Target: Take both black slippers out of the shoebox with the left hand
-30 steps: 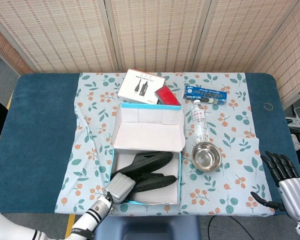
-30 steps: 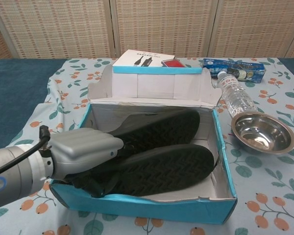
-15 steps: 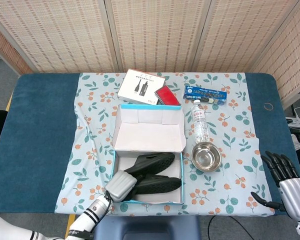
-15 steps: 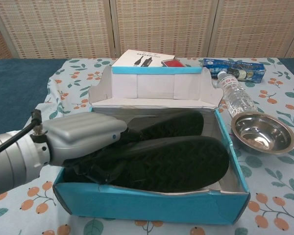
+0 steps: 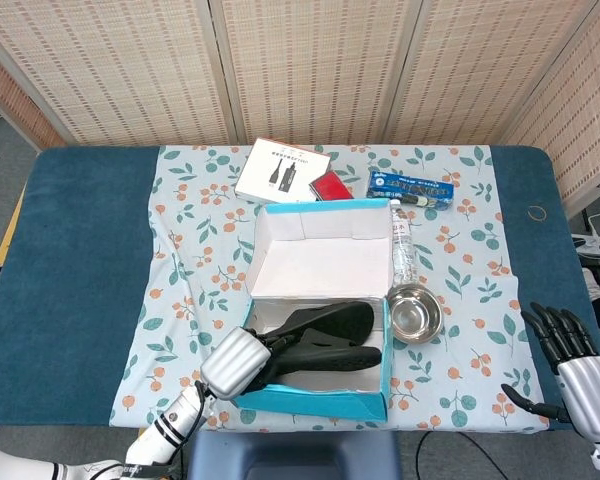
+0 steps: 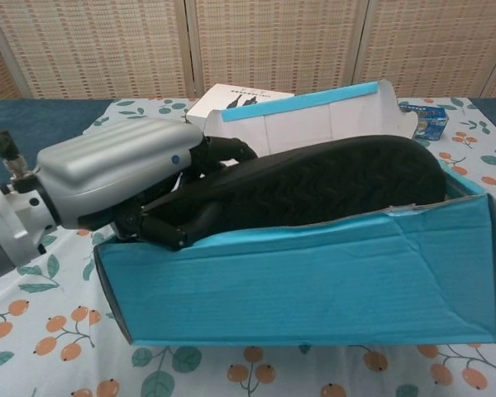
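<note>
Two black slippers (image 5: 325, 340) (image 6: 331, 182) lie sole-up inside the blue and white shoebox (image 5: 325, 400) (image 6: 314, 281). My left hand (image 5: 235, 362) (image 6: 116, 174) grips the heel end of one slipper at the box's left end. The box is lifted and tilted with it, so its blue front wall fills the chest view. My right hand (image 5: 570, 355) hangs open past the table's right front corner, holding nothing.
A steel bowl (image 5: 415, 313) and a lying water bottle (image 5: 401, 240) sit right against the box's right side. Behind it are a white product box (image 5: 280, 170), a red case (image 5: 330, 185) and a blue packet (image 5: 412, 185). Floral cloth (image 5: 195, 260) covers the table's middle.
My left hand has risen with one slipper, and the shoebox has come up with it, tilting and shifting right toward the bowl and bottle. The right hand has not moved.
</note>
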`<state>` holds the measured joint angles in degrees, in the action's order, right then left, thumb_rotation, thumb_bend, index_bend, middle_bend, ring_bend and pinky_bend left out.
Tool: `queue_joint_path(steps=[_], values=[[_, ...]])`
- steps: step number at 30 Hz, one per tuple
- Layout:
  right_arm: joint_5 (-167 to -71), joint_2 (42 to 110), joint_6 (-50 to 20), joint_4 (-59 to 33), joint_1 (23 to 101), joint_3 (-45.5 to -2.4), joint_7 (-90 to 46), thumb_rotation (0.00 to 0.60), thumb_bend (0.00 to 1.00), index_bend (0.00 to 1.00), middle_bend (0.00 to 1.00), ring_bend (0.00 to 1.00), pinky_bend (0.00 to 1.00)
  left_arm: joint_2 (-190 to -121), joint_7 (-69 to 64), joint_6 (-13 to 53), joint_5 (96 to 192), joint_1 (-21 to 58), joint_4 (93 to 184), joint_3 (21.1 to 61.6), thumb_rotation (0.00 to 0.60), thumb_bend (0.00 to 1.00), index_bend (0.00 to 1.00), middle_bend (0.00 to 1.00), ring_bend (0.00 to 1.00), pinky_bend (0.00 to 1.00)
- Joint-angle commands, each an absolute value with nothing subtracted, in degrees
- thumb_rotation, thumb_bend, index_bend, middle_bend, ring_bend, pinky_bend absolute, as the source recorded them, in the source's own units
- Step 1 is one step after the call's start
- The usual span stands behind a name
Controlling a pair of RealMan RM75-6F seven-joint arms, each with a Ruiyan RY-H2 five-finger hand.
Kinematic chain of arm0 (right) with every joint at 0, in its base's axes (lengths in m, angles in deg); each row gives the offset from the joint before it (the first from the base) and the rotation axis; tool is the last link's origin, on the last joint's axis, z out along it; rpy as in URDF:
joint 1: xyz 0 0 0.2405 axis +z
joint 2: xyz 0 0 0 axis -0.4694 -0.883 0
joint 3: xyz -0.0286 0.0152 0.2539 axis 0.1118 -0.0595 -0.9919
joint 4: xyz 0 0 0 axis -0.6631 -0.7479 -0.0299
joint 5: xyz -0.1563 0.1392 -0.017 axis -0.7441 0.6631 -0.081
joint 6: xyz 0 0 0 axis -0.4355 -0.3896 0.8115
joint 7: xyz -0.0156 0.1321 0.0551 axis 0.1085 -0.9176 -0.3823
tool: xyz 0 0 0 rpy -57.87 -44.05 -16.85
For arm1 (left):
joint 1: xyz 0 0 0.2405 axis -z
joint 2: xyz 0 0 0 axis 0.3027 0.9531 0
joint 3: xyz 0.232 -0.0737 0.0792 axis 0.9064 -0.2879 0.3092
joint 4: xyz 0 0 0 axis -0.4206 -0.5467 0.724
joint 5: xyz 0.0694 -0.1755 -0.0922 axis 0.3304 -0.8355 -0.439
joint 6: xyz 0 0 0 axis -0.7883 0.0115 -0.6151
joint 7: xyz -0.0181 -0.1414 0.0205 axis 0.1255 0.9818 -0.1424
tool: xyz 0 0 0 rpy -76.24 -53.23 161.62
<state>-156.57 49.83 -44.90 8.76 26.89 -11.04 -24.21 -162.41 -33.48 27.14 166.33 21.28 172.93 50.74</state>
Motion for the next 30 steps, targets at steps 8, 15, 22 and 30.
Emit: queue_joint_path(steps=[8, 15, 22, 30], values=[[-156.9, 49.81, -44.98, 9.02, 26.73, -10.88, -23.77, 0.415, 0.13, 0.0, 0.0, 0.0, 0.0, -168.68, -34.02, 37.12, 179.47, 15.5, 156.12, 52.83, 0.6, 0.66, 0.9, 0.88, 0.7, 0.74], [-161.49, 52.63, -44.71, 5.76, 29.09, -11.16, -25.14, 0.414, 0.13, 0.0, 0.0, 0.0, 0.0, -169.28, -35.74, 35.45, 177.03, 13.26, 158.38, 52.36, 0.6, 0.65, 0.9, 0.88, 0.7, 0.74], [-163.93, 54.03, -43.26, 5.41, 30.4, -10.17, -23.7, 0.414, 0.13, 0.0, 0.0, 0.0, 0.0, -168.37, -36.08, 36.29, 176.81, 12.76, 161.36, 48.71, 0.6, 0.65, 0.9, 0.88, 0.7, 0.74], [-163.81, 52.47, -48.23, 5.58, 28.39, -10.04, -25.56, 0.415, 0.13, 0.0, 0.0, 0.0, 0.0, -158.25, -34.01, 41.69, 177.95, 11.78, 160.39, 41.55, 0.6, 0.64, 0.89, 0.88, 0.7, 0.74]])
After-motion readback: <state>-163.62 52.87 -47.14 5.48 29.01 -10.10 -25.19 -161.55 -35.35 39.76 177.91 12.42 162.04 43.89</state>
